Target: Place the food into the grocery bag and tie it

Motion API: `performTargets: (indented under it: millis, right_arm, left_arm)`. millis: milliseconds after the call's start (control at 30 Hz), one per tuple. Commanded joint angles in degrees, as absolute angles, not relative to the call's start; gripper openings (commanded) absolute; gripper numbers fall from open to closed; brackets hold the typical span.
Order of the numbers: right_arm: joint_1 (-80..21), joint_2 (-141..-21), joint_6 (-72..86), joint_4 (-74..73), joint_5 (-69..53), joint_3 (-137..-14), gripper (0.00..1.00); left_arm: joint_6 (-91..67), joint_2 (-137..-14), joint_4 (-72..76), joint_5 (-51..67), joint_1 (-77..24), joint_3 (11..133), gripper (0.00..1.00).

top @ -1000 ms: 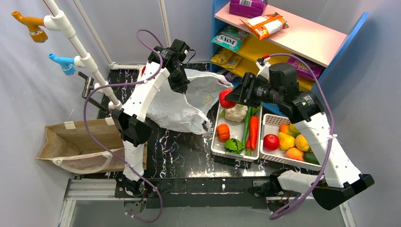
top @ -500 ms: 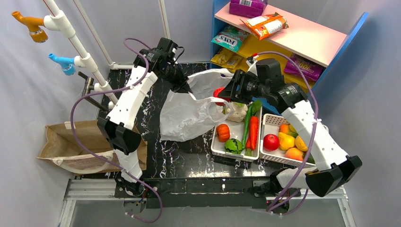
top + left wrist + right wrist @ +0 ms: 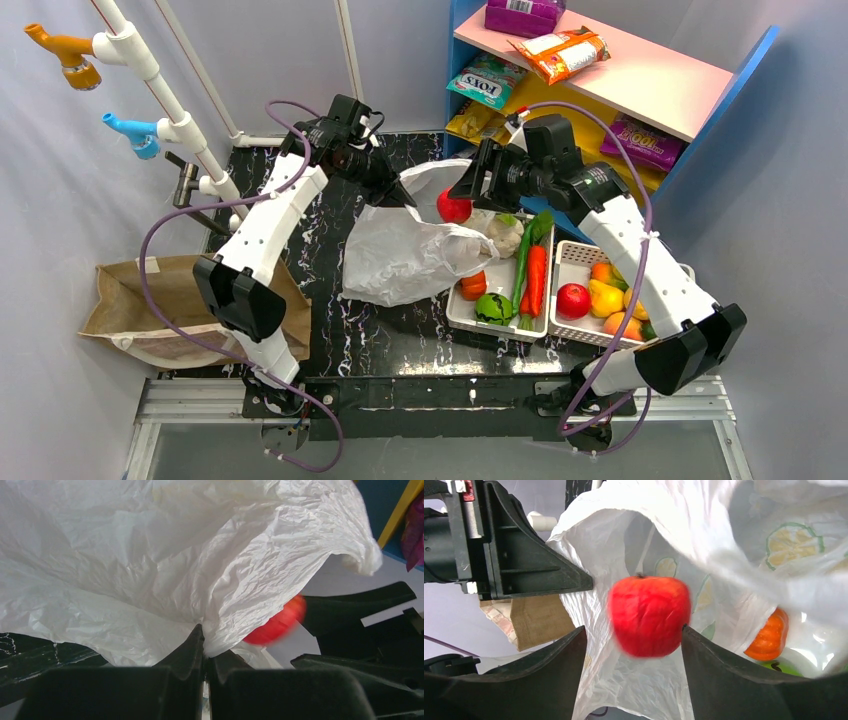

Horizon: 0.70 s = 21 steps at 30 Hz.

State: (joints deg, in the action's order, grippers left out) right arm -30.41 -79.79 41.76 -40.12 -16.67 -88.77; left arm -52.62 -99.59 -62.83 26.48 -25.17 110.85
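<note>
My left gripper (image 3: 400, 196) is shut on the rim of the white plastic grocery bag (image 3: 410, 255) and holds its mouth up; the pinch shows in the left wrist view (image 3: 205, 635), with bag film (image 3: 200, 555) filling it. My right gripper (image 3: 462, 190) is at the bag's mouth with its jaws wide apart. A round red fruit (image 3: 454, 207) sits between the fingers, motion-blurred (image 3: 649, 615), with a gap on the left side, over the open bag (image 3: 704, 520). It also shows in the left wrist view (image 3: 276, 625). An orange pumpkin (image 3: 473, 284) lies behind the film (image 3: 769, 635).
A white tray (image 3: 500, 325) holds cauliflower, carrot and green vegetables. A white basket (image 3: 575, 255) of fruit stands to its right. A brown paper bag (image 3: 150, 300) lies at the left. A snack shelf (image 3: 600, 80) is behind, a pipe rack (image 3: 170, 100) at the far left.
My left gripper lifted the bag's rim and drew the bag right toward the tray. My right gripper carried the red fruit left to the bag's mouth and opened.
</note>
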Motion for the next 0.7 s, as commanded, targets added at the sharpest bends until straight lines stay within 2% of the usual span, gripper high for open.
performTargets:
  millis: [0,300,667]
  right_arm:
    - [-31.01,-80.55,40.4,-38.92,-17.05,-92.09,0.78]
    - [-31.06,-82.21,38.98,-41.61,-18.01,-94.62,0.85]
    - [-31.03,-75.88,33.7,-47.63,-13.4,-91.57,0.88]
  left_arm:
    - [-53.34,-95.45,-58.67,31.17,-24.72,108.9,0.0]
    - [-53.05,-95.24,-58.63,31.73,-24.7,108.47,0.0]
    - [-51.4,-93.26,-59.13,29.76,-24.47,104.55,0.0]
